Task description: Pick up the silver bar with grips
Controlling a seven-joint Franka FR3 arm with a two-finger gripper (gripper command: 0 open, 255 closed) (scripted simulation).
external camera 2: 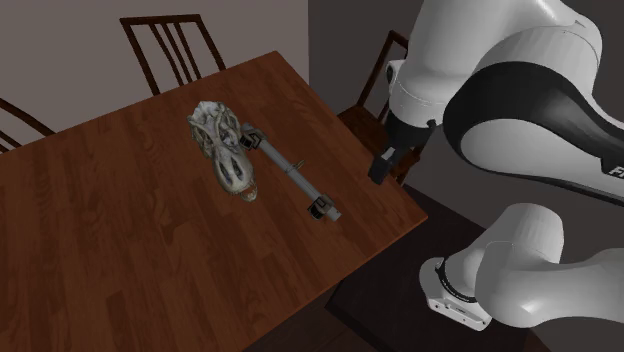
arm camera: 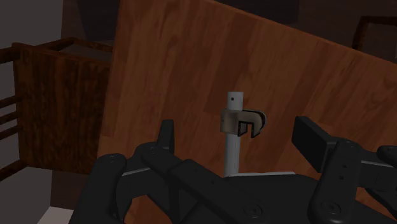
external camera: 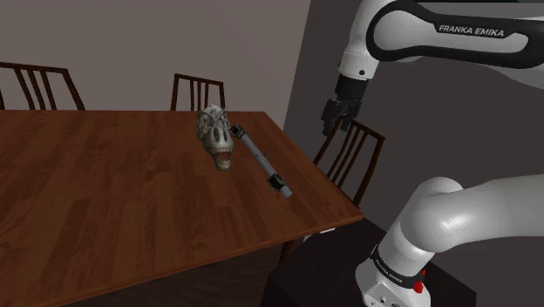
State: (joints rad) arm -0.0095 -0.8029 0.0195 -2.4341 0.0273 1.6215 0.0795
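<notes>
Gripper [external camera: 338, 118]: fingers spread wide, holding nothing, up in the air beyond the table's edge, above a chair [external camera: 353, 155].
Silver bar [external camera: 259, 160]: flat on the wooden table [external camera: 105, 201], one end just beside the dinosaur skull [external camera: 216, 135] — untouched.

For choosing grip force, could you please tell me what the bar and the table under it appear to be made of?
The bar looks like matte grey metal, a smooth pale shaft with darker grips, though plastic is possible. The table looks like reddish-brown wood, showing grain lines and sheen.
</notes>
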